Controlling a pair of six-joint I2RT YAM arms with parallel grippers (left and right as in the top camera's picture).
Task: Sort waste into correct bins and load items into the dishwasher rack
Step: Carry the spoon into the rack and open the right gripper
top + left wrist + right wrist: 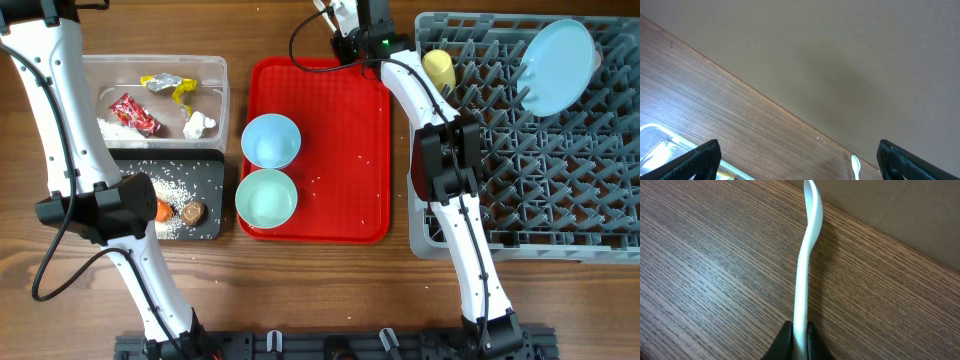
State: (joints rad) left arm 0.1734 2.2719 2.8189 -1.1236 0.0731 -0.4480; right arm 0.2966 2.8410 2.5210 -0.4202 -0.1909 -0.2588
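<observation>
The brown wooden tabletop point(330, 290) carries a flat red plastic tray point(340, 150) at centre, a clear rectangular plastic tub point(222, 90) at ten o'clock, a shallow black rectangular tray point(212, 225) at eight and a large grey pegged plastic rack point(520, 250) at three.

On the table point(320, 290) the tub point(222, 75) and the shallow tray point(210, 205) are set at the left, the serving tray point(340, 150) in the middle and the rack point(530, 190) at the right. The tub is placed just behind the shallow tray.

In the tub are held a left wrapper point(133, 114), a far wrapper point(170, 86), a tissue point(199, 125) and rice point(115, 130). More rice is scattered on the shallow tray, where a carrot point(163, 210) and a lump point(193, 212) are laid side by side.

On the serving tray's left side the far bowl point(271, 140) is set behind the near bowl point(266, 198).

In the rack a plate point(556, 67) is stood at the far right and a cup point(438, 68) is laid at the far left.

A spoon point(807, 255) is held in the right gripper point(799, 332) over the table, behind the serving tray.
</observation>
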